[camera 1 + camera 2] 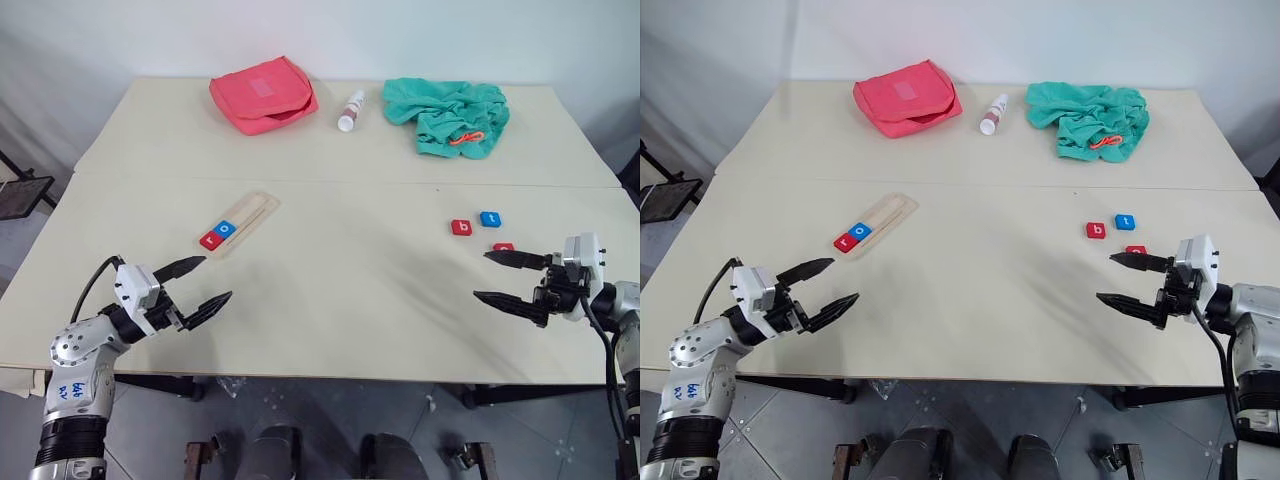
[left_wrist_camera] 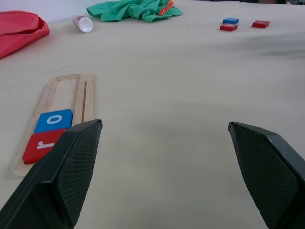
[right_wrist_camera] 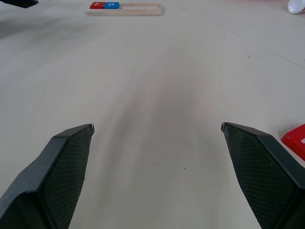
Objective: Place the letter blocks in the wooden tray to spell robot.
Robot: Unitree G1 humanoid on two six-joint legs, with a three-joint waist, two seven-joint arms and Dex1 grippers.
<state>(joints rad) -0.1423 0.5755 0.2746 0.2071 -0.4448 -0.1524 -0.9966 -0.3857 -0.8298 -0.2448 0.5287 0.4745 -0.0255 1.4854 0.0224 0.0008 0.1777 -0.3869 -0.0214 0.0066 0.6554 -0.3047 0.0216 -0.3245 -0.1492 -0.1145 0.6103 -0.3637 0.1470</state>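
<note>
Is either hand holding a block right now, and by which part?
Nothing is held. The left hand and right hand are both open and empty above the table.

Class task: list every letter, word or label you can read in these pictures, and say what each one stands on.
"r": red block at the tray's end.
"o": blue block next to it in the tray.
"b": red block on the table.
"t": blue block beside it.
Third loose red block: letter hidden.
Bottle label: too small to read.

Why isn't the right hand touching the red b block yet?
Apart. In the left eye view, the open right hand hangs nearer the table's front edge than the red b block, with bare table between them.
</note>
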